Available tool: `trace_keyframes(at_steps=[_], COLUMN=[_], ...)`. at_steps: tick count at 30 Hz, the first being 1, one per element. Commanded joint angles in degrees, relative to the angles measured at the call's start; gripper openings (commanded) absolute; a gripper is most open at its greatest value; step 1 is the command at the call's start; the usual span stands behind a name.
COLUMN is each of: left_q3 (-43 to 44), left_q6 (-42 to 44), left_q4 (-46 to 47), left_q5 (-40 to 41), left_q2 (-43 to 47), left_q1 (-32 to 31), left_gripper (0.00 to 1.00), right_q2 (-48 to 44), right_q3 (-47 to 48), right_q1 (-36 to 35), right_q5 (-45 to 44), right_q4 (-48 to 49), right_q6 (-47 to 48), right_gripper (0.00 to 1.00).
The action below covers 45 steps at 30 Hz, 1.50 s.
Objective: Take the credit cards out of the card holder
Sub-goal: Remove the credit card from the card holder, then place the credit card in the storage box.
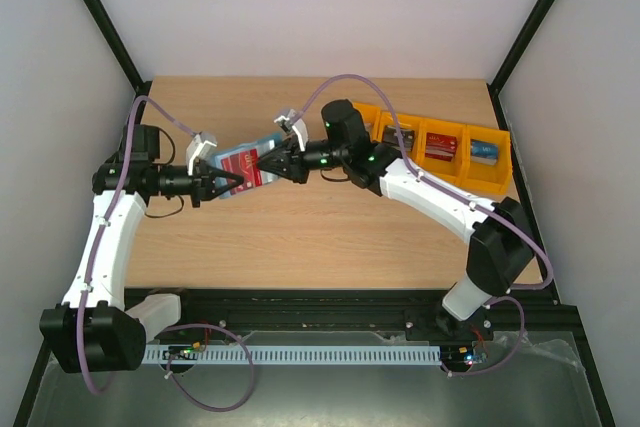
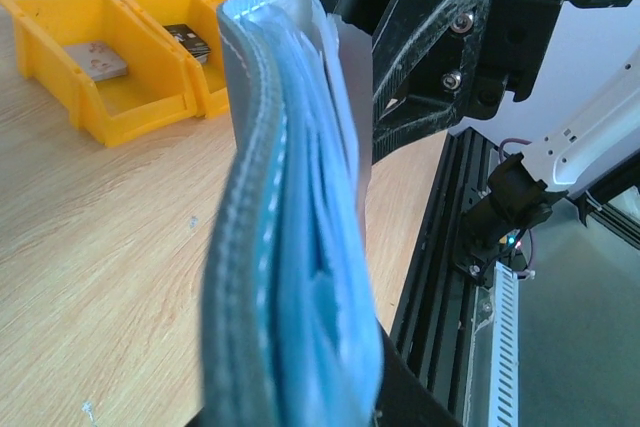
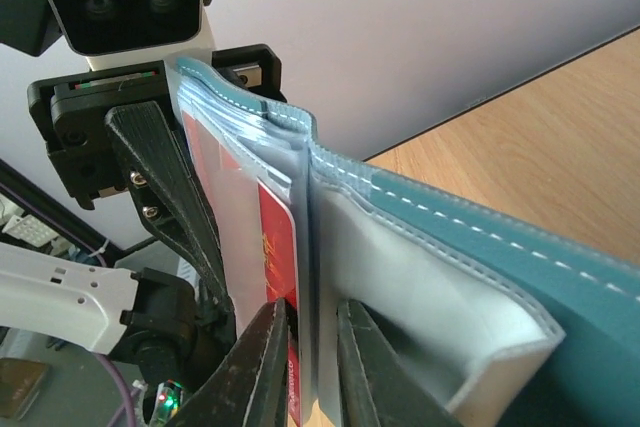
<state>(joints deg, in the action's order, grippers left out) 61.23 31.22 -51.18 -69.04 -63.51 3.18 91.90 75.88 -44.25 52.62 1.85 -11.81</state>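
The teal-blue card holder (image 1: pixel 262 143) hangs open above the table between my two grippers. My left gripper (image 1: pixel 228 185) is shut on its left edge; in the left wrist view the holder (image 2: pixel 290 247) fills the middle, seen edge-on. A red credit card (image 3: pixel 278 247) sits in a clear inner pocket and shows as a red patch in the top view (image 1: pixel 243 165). My right gripper (image 3: pixel 310 367) is closing on the red card's edge together with a pale pocket leaf. The holder's teal outer flap (image 3: pixel 480 277) folds off to the right.
A row of orange bins (image 1: pixel 445 169) stands at the back right, holding a red card (image 1: pixel 440 147) and a blue card (image 1: pixel 485 150). The left wrist view shows a grey card (image 2: pixel 97 59) and a black card (image 2: pixel 190 40) in the bins. The black rail runs along the near table edge (image 1: pixel 330 299).
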Motion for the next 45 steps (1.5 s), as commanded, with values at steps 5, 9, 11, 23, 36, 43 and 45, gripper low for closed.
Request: trace_keyframes(at_steps=[5,9,11,23,36,43,45], left_q3=[1.88,1.9,1.79,1.68,0.25,-4.46,-4.49], left_q6=[2.76,2.75,2.72,2.59,-7.78,-22.9,-22.9], left_q4=[-1.45,-1.32,-1.24,-1.04,6.72,20.66,20.79], left_q5=[-4.14,-3.97,-3.93,-4.39,0.69,22.46,22.62], left_q2=[0.66,0.79,0.8,0.92,1.48,1.58,1.63], left_q1=[-0.19,-0.19,-0.19,0.2,0.94,1.21,1.21], left_gripper=[0.02,0.02,0.02,0.19,0.02,0.02,0.02], right_q2=[2.38,2.89,2.94,-1.93,-9.13,-15.41,-15.55], right_q3=[-0.11,-0.38,-0.33,-1.24,-7.32,-28.92,-34.41], right_q1=[-1.51,-1.71,-1.72,3.41,16.6,41.33,44.24], right_q5=[4.73,6.67,7.37,0.56,-6.08,-20.0,-22.06], right_q4=[5.73,9.5,10.48,-0.31,3.94,23.37,27.87], right_q6=[-3.08,-5.71,-6.72,-0.28,-8.98,-49.73,-54.45], right_gripper=[0.15,0.11,0.03,0.02,0.02,0.02,0.02])
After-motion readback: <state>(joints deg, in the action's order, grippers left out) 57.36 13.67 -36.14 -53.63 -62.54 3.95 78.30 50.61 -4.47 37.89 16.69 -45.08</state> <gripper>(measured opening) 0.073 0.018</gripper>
